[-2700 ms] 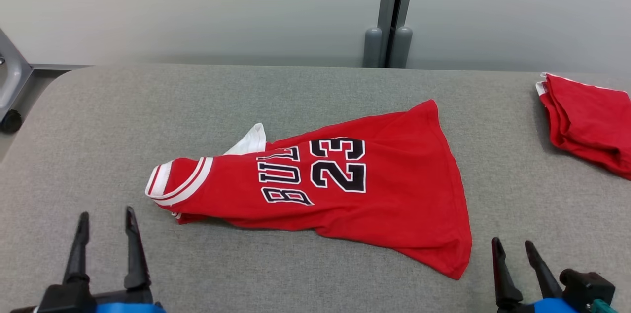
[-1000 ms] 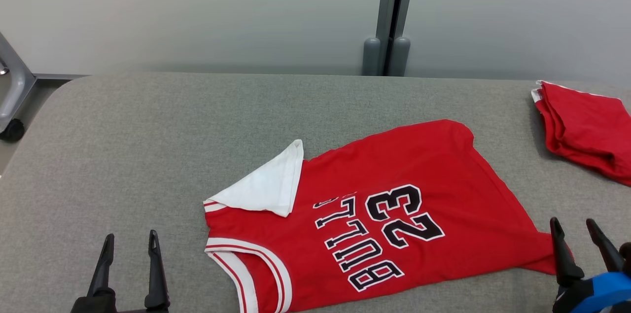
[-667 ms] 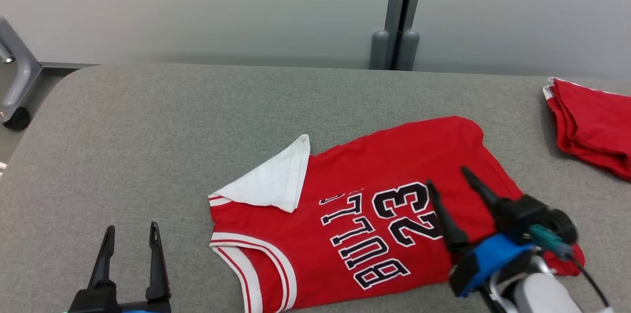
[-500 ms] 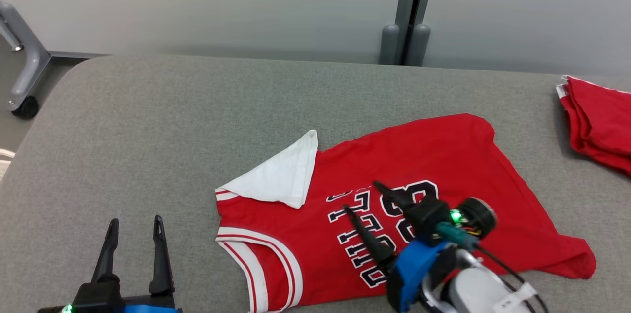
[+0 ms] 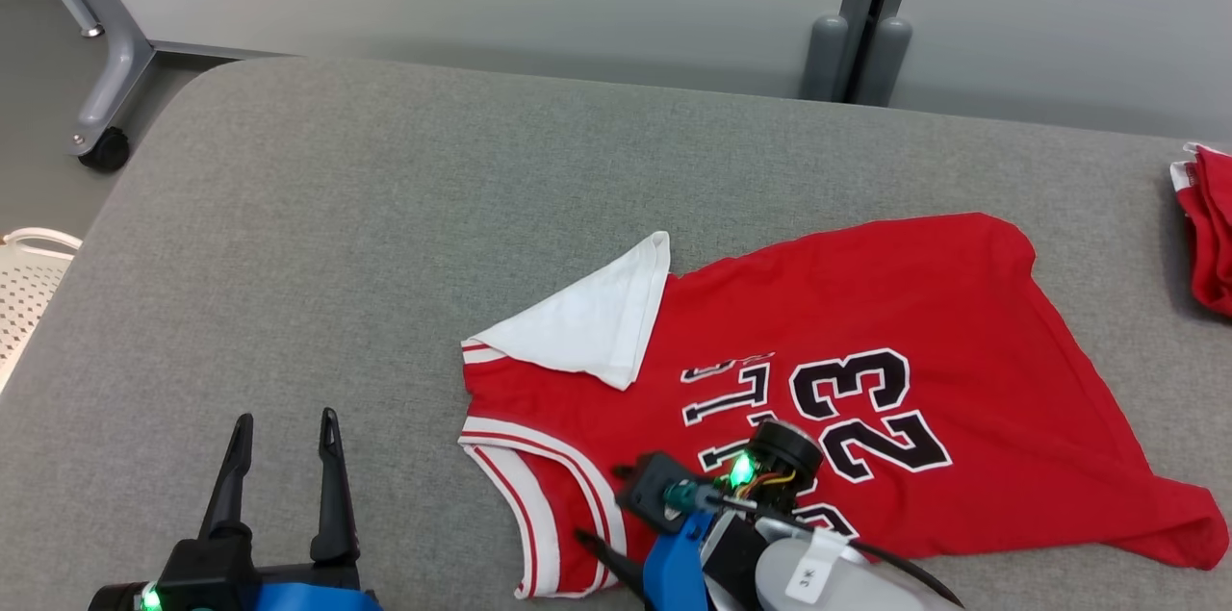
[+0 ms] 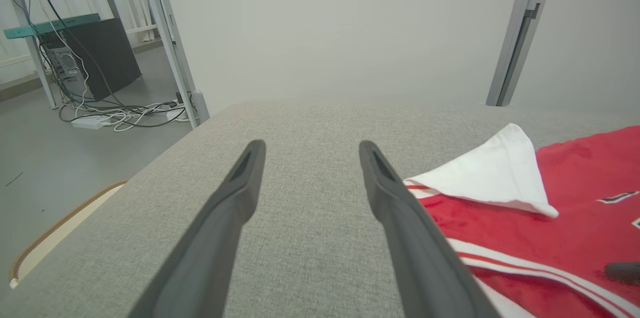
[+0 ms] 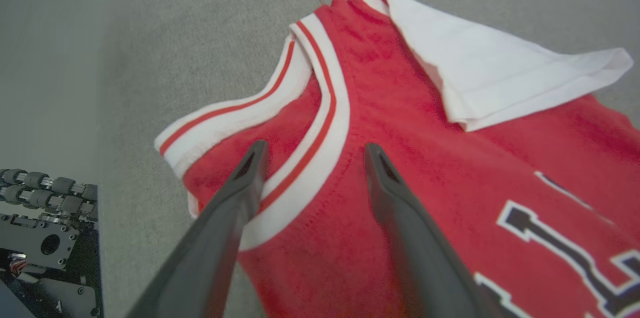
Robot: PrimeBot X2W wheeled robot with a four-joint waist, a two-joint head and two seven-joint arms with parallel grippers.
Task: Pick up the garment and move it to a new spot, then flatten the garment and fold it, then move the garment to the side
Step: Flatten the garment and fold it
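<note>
Garment (image 5: 866,303) (image 6: 590,168) (image 7: 400,132): red "23" jersey, mostly flat on the grey counter (image 5: 385,207), number side up. Its neck end points to the robot's left, its hem end to the right.
- One shoulder corner is folded back over the red, showing a white flap (image 5: 597,322) (image 6: 495,178) (image 7: 500,77) at the garment's far-left part.
- Striped trim (image 5: 539,486) (image 7: 320,122), white and red, curves along the garment's near-left end.
- The hem corner at the garment's near-right end is slightly bunched.

Left gripper (image 5: 285,417) (image 6: 311,146): jaws spread wide, nothing between them. It hangs over bare counter to the left of the garment, clear of the cloth. In the left wrist view the flap sits just to the right of the fingers.

Right gripper (image 7: 315,146): jaws spread, pinching nothing, over the garment's near-left end.
- In the right wrist view one finger lies across the striped trim and the other over plain red just inside it.
- I can't tell whether the tips touch the cloth.
- In the head view the right arm's wrist housing (image 5: 770,467), green light on, covers the lower letters beside the 23.
- The left wrist view catches one of its dark fingertips (image 6: 622,273) over the plain red.

Other:
- A second red cloth (image 5: 1208,236), folded, lies on the counter well to the right of the garment, not touching it.
- A grey post (image 5: 857,34) stands beyond the garment's far edge, behind the counter.
- A frame leg on a caster (image 5: 101,63) stands far off to the garment's far left, on the floor.
</note>
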